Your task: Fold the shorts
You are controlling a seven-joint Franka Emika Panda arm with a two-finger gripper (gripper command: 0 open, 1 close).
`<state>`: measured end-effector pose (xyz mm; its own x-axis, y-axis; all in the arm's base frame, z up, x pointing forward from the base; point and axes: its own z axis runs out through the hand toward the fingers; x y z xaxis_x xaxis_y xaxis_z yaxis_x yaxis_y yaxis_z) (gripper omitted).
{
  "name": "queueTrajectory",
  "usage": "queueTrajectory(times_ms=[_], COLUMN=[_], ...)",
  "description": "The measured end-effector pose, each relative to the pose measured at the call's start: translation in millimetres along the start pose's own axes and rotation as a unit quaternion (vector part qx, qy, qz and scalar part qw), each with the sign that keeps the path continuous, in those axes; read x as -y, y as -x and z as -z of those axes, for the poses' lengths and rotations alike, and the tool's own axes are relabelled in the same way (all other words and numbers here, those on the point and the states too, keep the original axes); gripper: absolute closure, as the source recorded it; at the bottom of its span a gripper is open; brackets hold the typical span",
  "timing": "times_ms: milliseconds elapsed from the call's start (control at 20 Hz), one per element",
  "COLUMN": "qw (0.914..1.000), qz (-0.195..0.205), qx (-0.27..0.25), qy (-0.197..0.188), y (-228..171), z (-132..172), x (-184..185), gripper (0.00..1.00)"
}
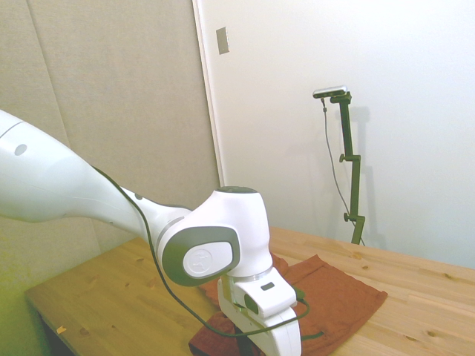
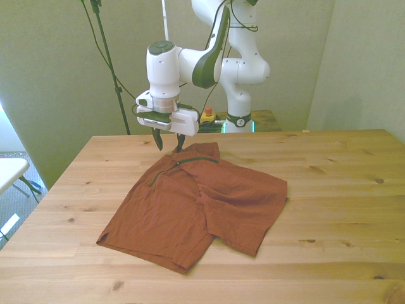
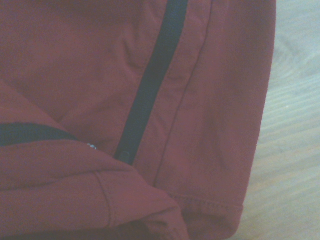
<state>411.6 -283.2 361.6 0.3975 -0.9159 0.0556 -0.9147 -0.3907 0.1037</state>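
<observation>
My jaws (image 2: 168, 143) hang just above the far edge of the shorts (image 2: 196, 202), at the waistband corner, spread apart with nothing between them and, as far as I can tell, not yet touching cloth. I judge this position is chosen because a corner at the waistband gives a hem to pinch, from which one half can be drawn over the other. The shorts lie on the desk (image 2: 342, 190), toward the front view's left of its middle, already partly doubled: one leg overlaps the other and the waistband is turned down. The cloth is soft, rust-red, matte and lightly wrinkled. The wrist view shows a thin dark zipper line (image 3: 150, 85) running toward a stitched hem (image 3: 210, 202) beside bare wood. The desk is pale planked wood with knots.
</observation>
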Motion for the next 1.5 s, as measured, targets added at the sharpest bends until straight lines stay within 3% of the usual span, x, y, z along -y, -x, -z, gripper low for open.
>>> queueTrajectory(times_ms=[450, 650, 900, 1050, 1350, 1500], qw=[0.9987, 0.9984, 0.9954, 0.9929, 0.9859, 0.973], qz=[0.039, 0.041, 0.067, 0.088, 0.127, 0.17], qx=[-0.026, -0.03, -0.059, -0.068, -0.096, -0.149], qy=[-0.02, -0.023, -0.035, -0.04, -0.051, -0.047], y=[37, 41, 78, 112, 142, 141], z=[31, 54, 129, 156, 169, 160], x=[78, 73, 55, 42, 31, 58], gripper=[0.0, 0.0, 0.0, 0.0, 0.0, 0.0])
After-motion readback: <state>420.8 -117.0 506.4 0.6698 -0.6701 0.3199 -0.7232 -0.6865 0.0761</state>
